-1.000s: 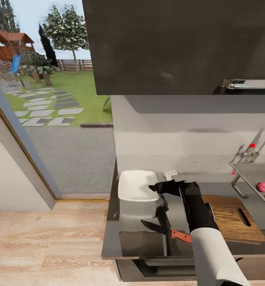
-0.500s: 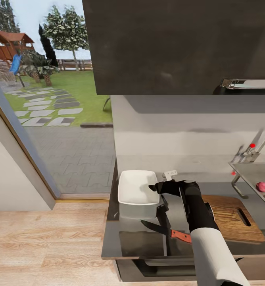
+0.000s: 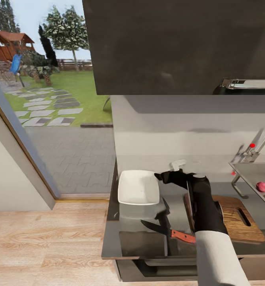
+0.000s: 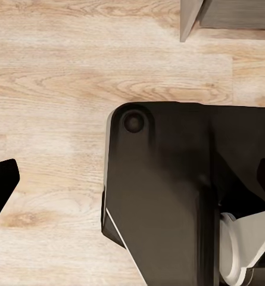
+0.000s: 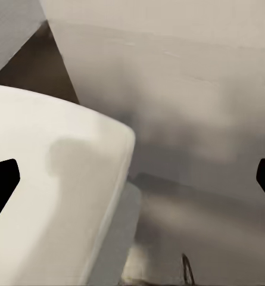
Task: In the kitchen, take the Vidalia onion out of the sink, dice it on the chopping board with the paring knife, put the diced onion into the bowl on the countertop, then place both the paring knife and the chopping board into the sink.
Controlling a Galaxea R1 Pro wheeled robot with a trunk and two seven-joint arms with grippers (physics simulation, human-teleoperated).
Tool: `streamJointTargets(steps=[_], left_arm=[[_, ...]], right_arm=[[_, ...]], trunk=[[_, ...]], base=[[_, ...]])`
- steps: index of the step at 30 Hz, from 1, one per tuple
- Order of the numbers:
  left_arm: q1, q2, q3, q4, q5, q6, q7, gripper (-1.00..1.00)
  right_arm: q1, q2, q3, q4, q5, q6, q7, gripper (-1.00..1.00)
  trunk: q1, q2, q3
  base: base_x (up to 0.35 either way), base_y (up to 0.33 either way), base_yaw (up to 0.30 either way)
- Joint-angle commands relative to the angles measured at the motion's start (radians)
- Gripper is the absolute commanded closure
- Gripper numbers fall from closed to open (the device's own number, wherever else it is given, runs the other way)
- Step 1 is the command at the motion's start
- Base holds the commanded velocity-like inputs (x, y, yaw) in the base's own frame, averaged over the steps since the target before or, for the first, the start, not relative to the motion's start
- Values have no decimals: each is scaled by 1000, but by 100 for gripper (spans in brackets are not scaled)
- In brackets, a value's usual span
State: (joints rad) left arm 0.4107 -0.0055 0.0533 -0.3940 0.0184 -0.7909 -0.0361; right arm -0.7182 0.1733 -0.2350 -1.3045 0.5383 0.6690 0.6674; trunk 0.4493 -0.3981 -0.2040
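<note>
- From the head I see my right tool (image 3: 167,176) over the desk (image 3: 148,238) beside the bowl (image 3: 138,187); its wrist camera shows fingertips (image 5: 2,187) spread wide, holding nothing
- Head alone gives the paring knife (image 3: 170,232) near the desk's front edge, chopping board (image 3: 235,216) beside it, onion (image 3: 262,186) in the sink (image 3: 247,172)
- Left wrist — floor (image 4: 49,89) and robot base (image 4: 162,196); left tool's (image 4: 132,179) tips sit wide apart at the frame edges

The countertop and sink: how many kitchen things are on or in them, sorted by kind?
Bowl: 1
Paring knife: 1
Chopping board: 1
Onion, lying in the sink: 1
Total: 4
</note>
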Motion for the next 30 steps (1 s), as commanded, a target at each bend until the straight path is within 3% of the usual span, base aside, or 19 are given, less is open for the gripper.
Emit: streamJointTargets(steps=[1, 10, 19, 30], left_arm=[[0, -1, 4, -2, 2, -1, -4, -100], [0, -1, 4, -2, 2, -1, -4, -100], [0, -1, 4, -2, 2, -1, -4, -100], [0, -1, 4, -2, 2, -1, -4, -100]], right_arm=[[13, 1, -2, -45, 10, 4, 10, -100], [81, 1, -1, -221, 10, 59, 16, -100], [89, 1, -1, -239, 13, 71, 70, -100], [89, 1, -1, -240, 15, 72, 76, -100]], trunk=[[1, -2, -2], [1, -2, -2], [1, -2, -2], [1, -2, -2]], base=[[0, 0, 0], [0, 0, 0], [-27, -13, 0], [-240, -173, 0]])
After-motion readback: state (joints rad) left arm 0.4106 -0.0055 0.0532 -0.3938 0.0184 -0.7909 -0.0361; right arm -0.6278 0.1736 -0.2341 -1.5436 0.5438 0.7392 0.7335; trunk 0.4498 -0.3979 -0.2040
